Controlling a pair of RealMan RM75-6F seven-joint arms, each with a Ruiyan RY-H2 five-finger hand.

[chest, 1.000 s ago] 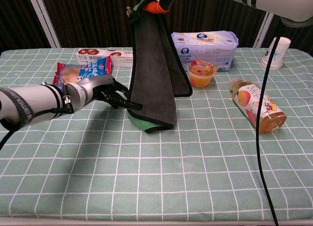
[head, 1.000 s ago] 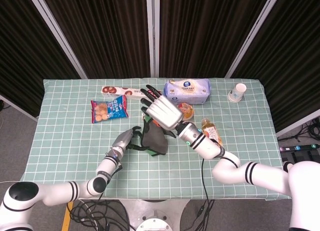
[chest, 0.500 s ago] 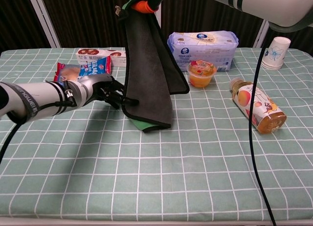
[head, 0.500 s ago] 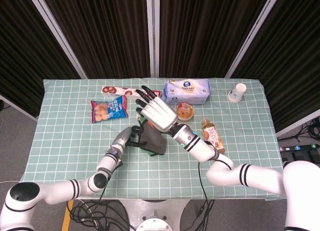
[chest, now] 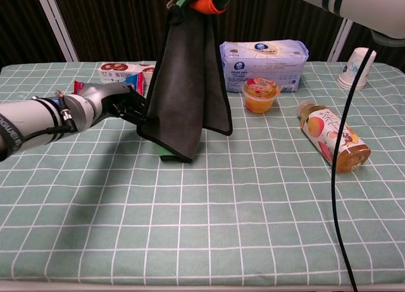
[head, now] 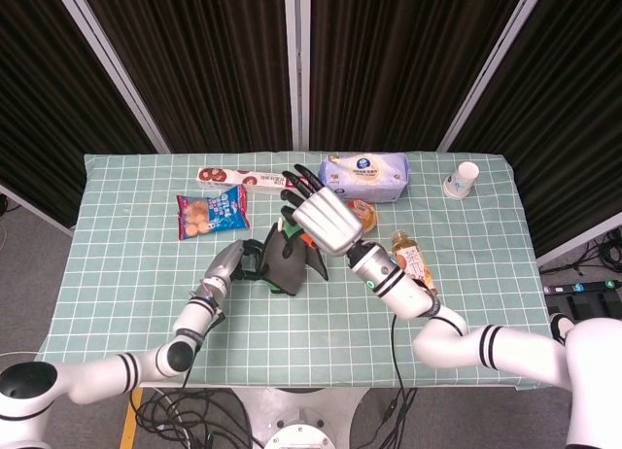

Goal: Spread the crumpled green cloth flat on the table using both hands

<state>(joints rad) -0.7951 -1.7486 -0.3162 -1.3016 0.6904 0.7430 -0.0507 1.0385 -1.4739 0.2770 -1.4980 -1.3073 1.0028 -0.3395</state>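
While the right hand (head: 326,223) grips the green cloth (chest: 186,96) high, its edge has been drawn toward 9 o'clock by the pinching left hand (chest: 123,105). Spreading above the bench (chest: 253,197) is judged begun.

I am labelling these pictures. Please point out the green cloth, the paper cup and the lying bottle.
green cloth (chest: 186,90), chest view, middle of its hanging dark side.
paper cup (chest: 356,67), chest view, its side wall.
bottle (chest: 330,137), chest view, its label.

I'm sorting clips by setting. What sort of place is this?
Likely a robot lab test bench, not a home: dark curtain panels behind a table with a checked cover, loose cables on the floor, and snack props like a bottle.
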